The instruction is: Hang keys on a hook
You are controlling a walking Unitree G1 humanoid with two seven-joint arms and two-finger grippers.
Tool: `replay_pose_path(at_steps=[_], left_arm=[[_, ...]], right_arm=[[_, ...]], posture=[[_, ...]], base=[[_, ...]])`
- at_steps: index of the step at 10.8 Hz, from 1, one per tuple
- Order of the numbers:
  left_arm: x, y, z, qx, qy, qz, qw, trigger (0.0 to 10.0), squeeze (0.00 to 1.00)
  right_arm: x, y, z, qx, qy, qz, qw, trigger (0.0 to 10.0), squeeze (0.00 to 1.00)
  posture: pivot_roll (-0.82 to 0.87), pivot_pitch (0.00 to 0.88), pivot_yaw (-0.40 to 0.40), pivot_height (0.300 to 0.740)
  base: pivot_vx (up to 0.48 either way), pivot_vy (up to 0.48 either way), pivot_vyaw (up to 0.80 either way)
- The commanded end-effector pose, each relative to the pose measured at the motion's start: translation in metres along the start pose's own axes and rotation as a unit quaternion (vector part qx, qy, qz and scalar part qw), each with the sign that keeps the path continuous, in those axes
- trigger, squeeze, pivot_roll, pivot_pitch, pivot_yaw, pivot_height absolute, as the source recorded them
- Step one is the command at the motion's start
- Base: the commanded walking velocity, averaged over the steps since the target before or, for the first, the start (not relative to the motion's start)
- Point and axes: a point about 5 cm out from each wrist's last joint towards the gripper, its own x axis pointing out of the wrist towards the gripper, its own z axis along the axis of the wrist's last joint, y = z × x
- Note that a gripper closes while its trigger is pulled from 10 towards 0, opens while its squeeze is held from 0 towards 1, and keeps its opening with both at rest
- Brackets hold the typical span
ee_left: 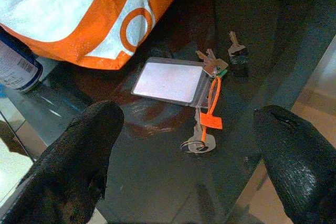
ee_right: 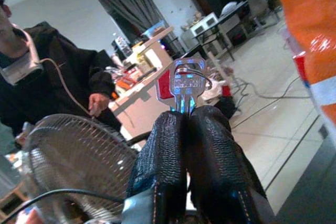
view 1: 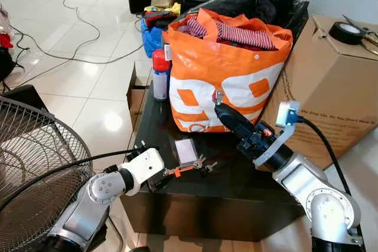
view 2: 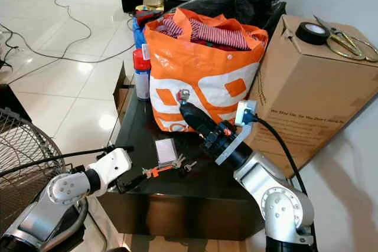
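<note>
A silver key with a red tag (view 1: 219,95) stands upright in my right gripper (view 1: 220,108), which is shut on it just in front of the orange bag (view 1: 201,69). The same key (ee_right: 185,83) sticks out above the closed fingertips (ee_right: 173,124) in the right wrist view. A second bunch of keys with an orange tag (ee_left: 208,121) lies on the black table (view 1: 236,187) beside a clear card holder (ee_left: 169,81). My left gripper (ee_left: 190,121) is open at the table's front edge, held well above the table and short of that bunch, not touching it.
The orange bag is full of clothes, with a red-capped spray can (view 1: 159,75) to its left. A cardboard box (view 1: 336,87) with a tape roll (view 1: 345,31) stands on the right. A fan (view 1: 29,163) is near left. A person (ee_right: 47,93) sits beyond the fan.
</note>
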Motion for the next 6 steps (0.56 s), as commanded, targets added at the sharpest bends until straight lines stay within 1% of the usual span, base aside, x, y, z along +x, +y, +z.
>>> replay_pose_path(at_steps=[1,4,5,6], left_arm=[[0.001,-0.001,0.002,0.005,-0.003,-0.002,1.0,10.0,0.54],[0.001,-0.001,0.003,0.005,-0.003,-0.004,1.0,10.0,0.54],[0.001,-0.002,0.003,0.005,-0.002,-0.004,1.0,10.0,0.54],[0.001,-0.002,0.003,0.005,-0.002,-0.004,1.0,10.0,0.54]], right_arm=[[-0.002,0.003,0.005,-0.001,-0.008,0.007,1.0,0.0,0.0],[-0.004,0.008,0.008,0.007,-0.007,0.014,1.0,0.0,0.0],[-0.005,0.003,0.005,-0.002,0.013,-0.006,1.0,0.0,0.0],[-0.004,-0.007,-0.006,-0.026,0.059,-0.048,0.997,0.0,0.0]], posture=[[-0.01,0.0,-0.069,0.74],[-0.01,0.0,-0.068,0.74],[-0.01,0.0,-0.069,0.74],[-0.01,0.0,-0.07,0.74]], base=[[0.0,0.0,0.0],[0.0,0.0,0.0],[0.0,0.0,0.0],[0.0,0.0,0.0]])
